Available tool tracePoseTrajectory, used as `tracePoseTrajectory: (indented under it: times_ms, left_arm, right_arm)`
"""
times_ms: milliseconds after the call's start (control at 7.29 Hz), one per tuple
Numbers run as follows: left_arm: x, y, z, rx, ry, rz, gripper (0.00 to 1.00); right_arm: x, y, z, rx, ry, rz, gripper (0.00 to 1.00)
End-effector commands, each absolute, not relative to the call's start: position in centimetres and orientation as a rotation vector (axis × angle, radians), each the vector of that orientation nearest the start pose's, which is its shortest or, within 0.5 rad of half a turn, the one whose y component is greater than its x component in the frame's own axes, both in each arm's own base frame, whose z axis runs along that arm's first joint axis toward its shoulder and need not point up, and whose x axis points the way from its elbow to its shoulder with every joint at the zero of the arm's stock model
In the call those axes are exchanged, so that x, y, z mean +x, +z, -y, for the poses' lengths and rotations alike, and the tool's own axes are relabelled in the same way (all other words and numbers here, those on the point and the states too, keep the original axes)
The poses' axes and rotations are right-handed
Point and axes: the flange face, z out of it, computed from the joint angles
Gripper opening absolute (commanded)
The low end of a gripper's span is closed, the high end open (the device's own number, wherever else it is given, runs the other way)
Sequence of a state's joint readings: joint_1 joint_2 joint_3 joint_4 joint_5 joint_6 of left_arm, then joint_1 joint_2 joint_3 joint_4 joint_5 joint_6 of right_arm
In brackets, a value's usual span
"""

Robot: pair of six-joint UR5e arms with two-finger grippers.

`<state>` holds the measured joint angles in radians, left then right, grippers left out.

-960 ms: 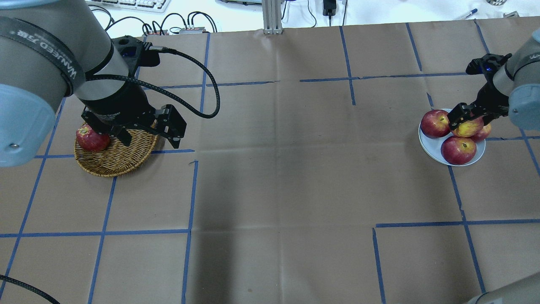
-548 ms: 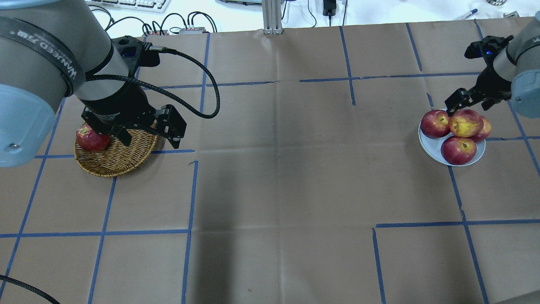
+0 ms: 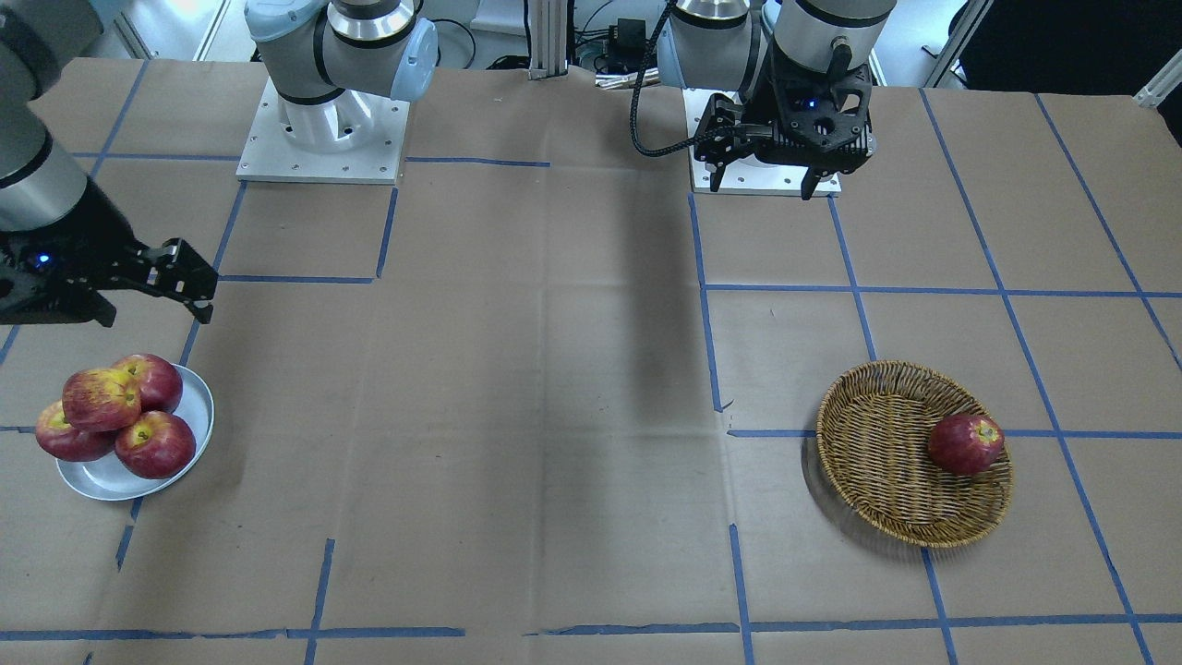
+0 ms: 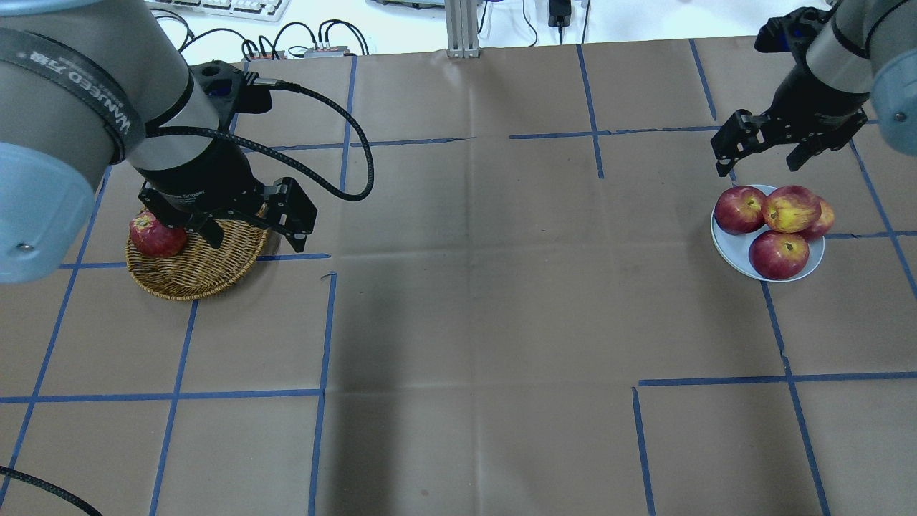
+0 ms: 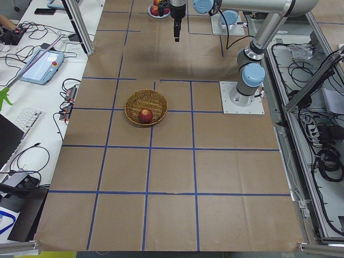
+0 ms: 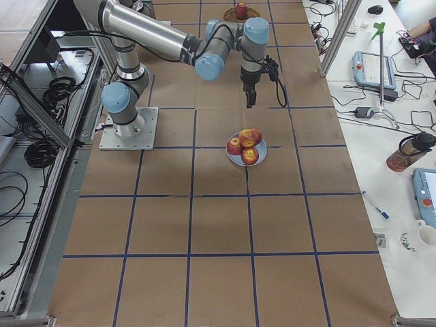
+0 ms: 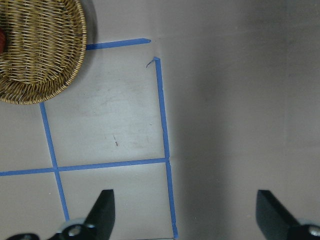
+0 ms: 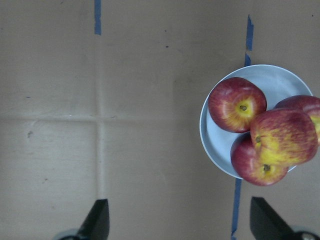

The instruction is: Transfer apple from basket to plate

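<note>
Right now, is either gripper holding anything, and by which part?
Nothing is held. Both the right gripper and the left gripper are open and empty; the apple lies on the other apples on the plate.

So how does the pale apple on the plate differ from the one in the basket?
The pale apple is streaked red with yellow patches; the basket apple is a deeper, more even red. The pale apple rests atop three darker apples on the white plate; the basket apple lies alone in the wicker basket. Both look similar in size.
</note>
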<state>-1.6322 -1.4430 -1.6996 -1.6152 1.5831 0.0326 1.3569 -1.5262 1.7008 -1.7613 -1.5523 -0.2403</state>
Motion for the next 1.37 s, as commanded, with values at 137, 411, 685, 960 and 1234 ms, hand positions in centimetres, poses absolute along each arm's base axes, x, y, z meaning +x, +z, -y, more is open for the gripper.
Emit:
tracePoseTrajectory:
  times_ms: [137, 411, 685, 960, 1234]
  left_arm:
    - [-15.8, 48.0, 42.4, 0.154, 0.069, -3.124, 0.99]
    - [-15.8, 48.0, 42.4, 0.161, 0.069, -3.124, 0.99]
    - [-15.8, 48.0, 42.3, 0.161, 0.069, -3.122, 0.99]
    - [-15.9, 48.1, 42.2, 0.166, 0.067, -3.122, 0.99]
    - [-15.9, 48.1, 42.2, 0.166, 0.067, -3.121, 0.99]
  right_arm:
    - [11.1, 46.3, 47.2, 0.115, -0.027, -3.130, 1.00]
    - [13.9, 46.4, 46.6, 0.168, -0.030, -3.127, 1.00]
    - [14.0, 46.3, 46.9, 0.144, -0.037, -3.124, 1.00]
    - [13.8, 46.3, 47.1, 0.127, -0.047, -3.123, 1.00]
    - [13.7, 46.3, 47.0, 0.113, -0.050, -3.127, 1.00]
